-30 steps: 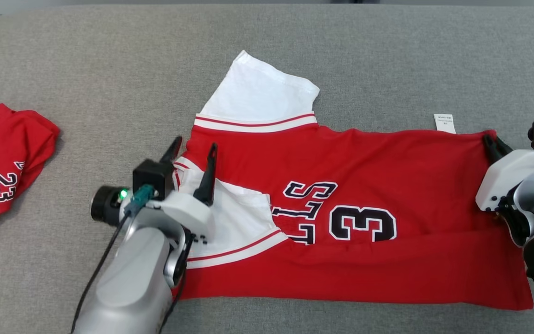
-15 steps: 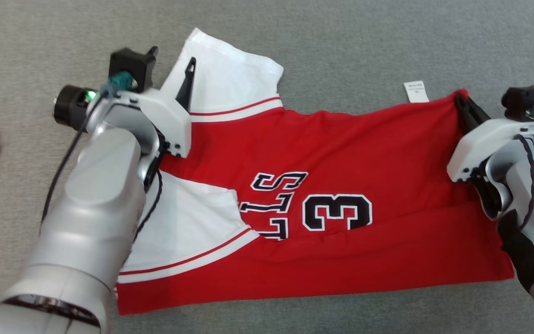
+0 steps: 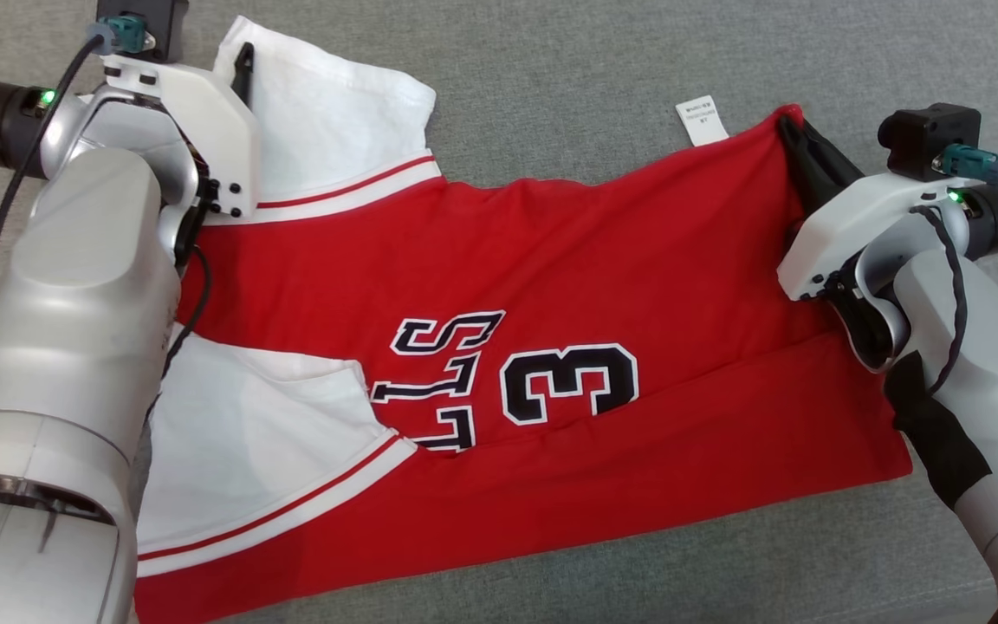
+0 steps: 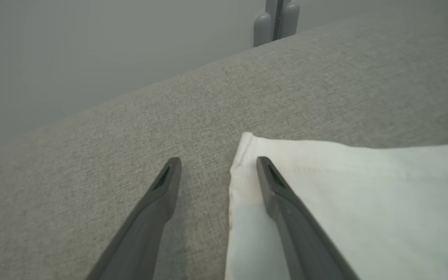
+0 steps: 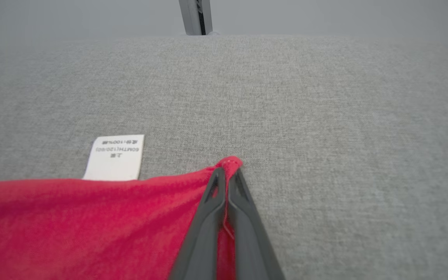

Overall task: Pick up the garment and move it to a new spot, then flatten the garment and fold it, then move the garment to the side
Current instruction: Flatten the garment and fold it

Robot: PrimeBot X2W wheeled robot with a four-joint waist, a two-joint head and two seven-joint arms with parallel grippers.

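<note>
The garment (image 3: 551, 251), a red jersey with white sleeves and a black "3", lies spread on the grey padded surface (image 3: 551, 69). My left gripper (image 3: 220, 62) is open at the far white sleeve (image 3: 326, 113). In the left wrist view it (image 4: 218, 163) straddles the sleeve's (image 4: 344, 194) corner edge, one finger over the cloth and one over bare grey surface. My right gripper (image 3: 789, 130) is shut on the jersey's far right hem corner. The right wrist view shows its fingers (image 5: 226, 173) pinching that red corner (image 5: 72, 221).
A white care label (image 3: 703, 120) sticks out past the hem, left of the right gripper (image 5: 115, 157). The surface's far edge (image 4: 208, 66) and a grey post (image 4: 276, 21) lie beyond the left gripper. Bare grey surface surrounds the jersey.
The head camera has dipped and the whole picture shifted. My left arm has moved from the near sleeve out to the far sleeve's corner. My right gripper has closed on the hem corner.
</note>
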